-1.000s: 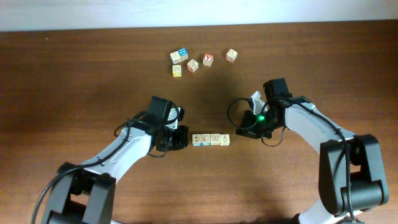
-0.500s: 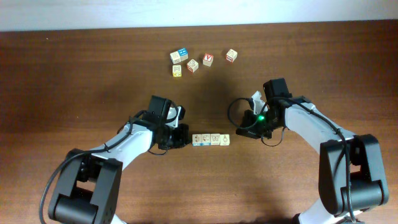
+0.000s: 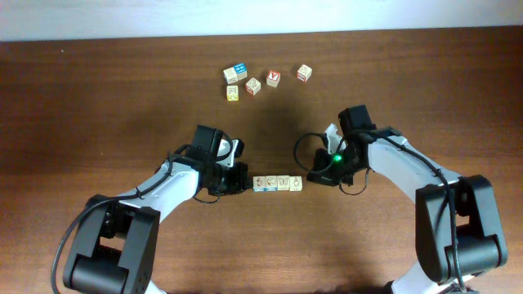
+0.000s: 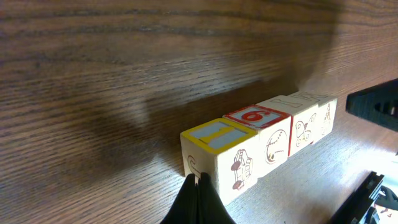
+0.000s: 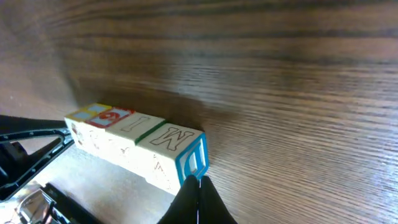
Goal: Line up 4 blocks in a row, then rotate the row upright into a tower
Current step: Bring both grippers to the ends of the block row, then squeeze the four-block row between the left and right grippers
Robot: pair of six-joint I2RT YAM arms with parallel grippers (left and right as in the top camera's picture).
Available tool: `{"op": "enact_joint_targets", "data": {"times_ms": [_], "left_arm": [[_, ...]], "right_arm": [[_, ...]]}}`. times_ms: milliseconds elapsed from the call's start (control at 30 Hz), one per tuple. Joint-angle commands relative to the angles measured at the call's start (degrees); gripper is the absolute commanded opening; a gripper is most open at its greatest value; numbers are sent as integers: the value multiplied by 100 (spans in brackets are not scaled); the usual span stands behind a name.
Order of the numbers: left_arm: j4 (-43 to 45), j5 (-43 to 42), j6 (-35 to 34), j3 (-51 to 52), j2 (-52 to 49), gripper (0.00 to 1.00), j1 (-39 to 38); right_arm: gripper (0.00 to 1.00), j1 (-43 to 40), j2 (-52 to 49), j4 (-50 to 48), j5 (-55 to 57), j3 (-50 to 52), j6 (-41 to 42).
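- Row of four alphabet blocks (image 3: 277, 183), frame centre.
- Left gripper (image 4: 198, 190): clenched, empty, touching row's left end.
- Right gripper (image 5: 198, 188): clenched, empty, at right end.

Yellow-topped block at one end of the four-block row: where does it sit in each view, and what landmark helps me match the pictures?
Overhead: the yellow-topped block is the left end of the row, just below picture centre.
Left wrist: it is the nearest block, lower centre.
Right wrist: it is the farthest block, at the left.
Shared landmark: the red-topped block next to it, seen in both wrist views.
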State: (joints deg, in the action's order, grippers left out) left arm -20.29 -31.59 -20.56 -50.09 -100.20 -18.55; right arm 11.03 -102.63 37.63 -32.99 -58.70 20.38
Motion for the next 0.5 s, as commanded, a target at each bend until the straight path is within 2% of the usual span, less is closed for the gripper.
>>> {"op": "enact_joint_targets", "data": {"times_ms": [0,267,467], "left_arm": [[9,-129,136,48,-46,0,35],[9,-164,136,48,-46,0,52],[-9,-166,136,48,-46,0,52]], "right_arm": [[4,20,-267,4,-2,61,114],[4,133,-393,-258,-149,61,-105],[4,136,-393,-101,-391,61,-282]]}}
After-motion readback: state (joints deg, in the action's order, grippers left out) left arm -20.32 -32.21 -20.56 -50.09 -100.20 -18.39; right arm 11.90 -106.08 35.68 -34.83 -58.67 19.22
